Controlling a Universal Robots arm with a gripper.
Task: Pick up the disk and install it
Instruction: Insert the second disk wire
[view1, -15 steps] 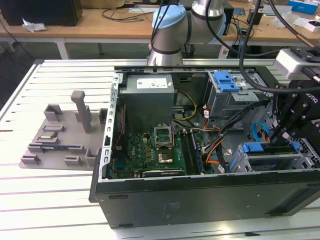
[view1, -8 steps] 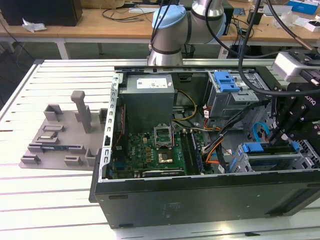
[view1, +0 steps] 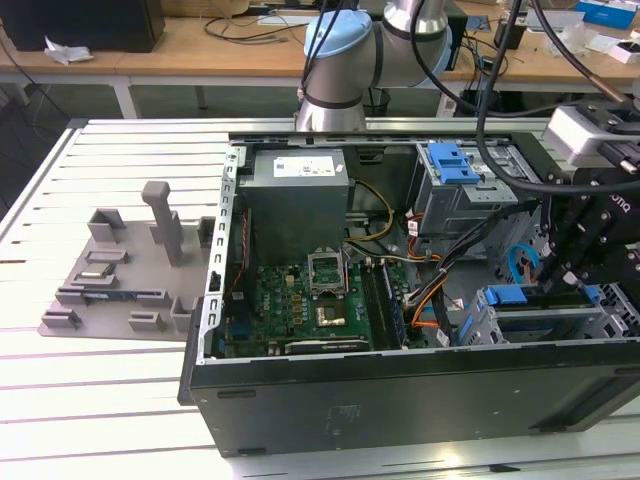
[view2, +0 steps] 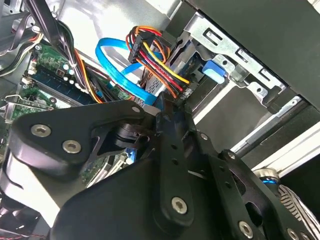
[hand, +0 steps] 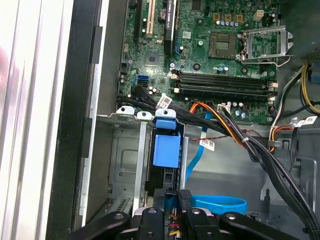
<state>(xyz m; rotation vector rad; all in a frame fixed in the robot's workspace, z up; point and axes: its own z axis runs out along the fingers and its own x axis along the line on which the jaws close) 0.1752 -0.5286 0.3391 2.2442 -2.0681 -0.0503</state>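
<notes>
Black case wall (view1: 400, 400) nearest. Grey parts tray (view1: 120, 280) at the exterior view's left holds no disk. Rightward, gripper (view1: 575, 265) is down at the near-right bay; disk (hand: 165, 150) appears slotted there, cables attached. Claw state: cannot tell. Install looks nearly done.

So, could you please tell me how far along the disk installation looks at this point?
The disk, seen by its blue carrier, already stands in the drive cage beside the motherboard. The gripper sits right at its outer end inside the case. Whether it is fully seated, I cannot tell.
</notes>
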